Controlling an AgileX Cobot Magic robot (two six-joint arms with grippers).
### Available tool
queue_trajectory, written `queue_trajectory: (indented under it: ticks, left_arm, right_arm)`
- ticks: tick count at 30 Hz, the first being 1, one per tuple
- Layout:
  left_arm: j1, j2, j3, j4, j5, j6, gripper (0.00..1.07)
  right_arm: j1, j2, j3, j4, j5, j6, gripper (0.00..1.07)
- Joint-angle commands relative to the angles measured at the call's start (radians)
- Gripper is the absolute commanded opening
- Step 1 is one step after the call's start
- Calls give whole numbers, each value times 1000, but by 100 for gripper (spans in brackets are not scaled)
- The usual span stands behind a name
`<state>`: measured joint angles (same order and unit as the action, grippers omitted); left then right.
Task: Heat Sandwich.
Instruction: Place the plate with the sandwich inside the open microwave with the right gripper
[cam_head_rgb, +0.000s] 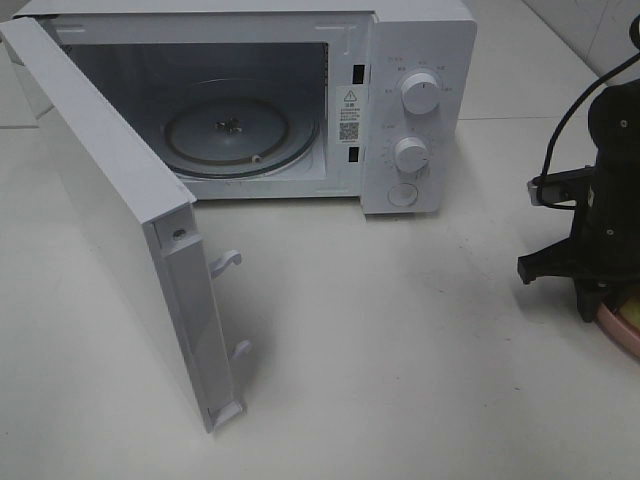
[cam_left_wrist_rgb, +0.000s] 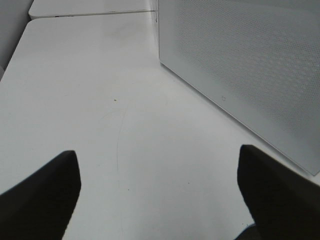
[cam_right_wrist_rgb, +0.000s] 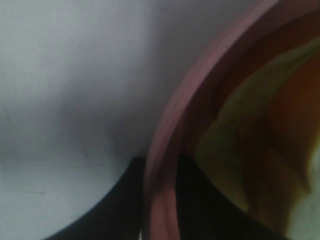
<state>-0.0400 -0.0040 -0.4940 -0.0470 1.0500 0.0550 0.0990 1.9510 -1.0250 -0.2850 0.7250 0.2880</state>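
A white tabletop (cam_head_rgb: 400, 330) fills the scene, matte and faintly scuffed; a second white table (cam_left_wrist_rgb: 90, 7) butts against it along a narrow seam; soft, even light casts dim shadows.

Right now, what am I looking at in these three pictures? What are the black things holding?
It is a robot with two arms. One camera looks down from high up: a white microwave stands on the table, door open, glass turntable inside. The other two cameras ride on the wrists. The left gripper hangs open beside the microwave, holding nothing. The right gripper pinches the rim of a pink plate between its black fingers. The blurry pale thing on the plate looks like the sandwich.
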Motion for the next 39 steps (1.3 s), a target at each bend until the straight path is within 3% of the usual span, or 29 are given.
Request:
queue_trajectory:
  ticks: [1,19,39]
  left_arm:
    - [0,-22,3,-3,-12,-1,79]
    - [0,-22,3,-3,-12,-1,79]
    - [0,-22,3,-3,-12,-1,79]
  right_arm:
    - [-6,15,10,6,14,-10,0]
    - [13,-11,10,-29,44,-10,0]
    - [44,-272,10,-104,203,-18,0]
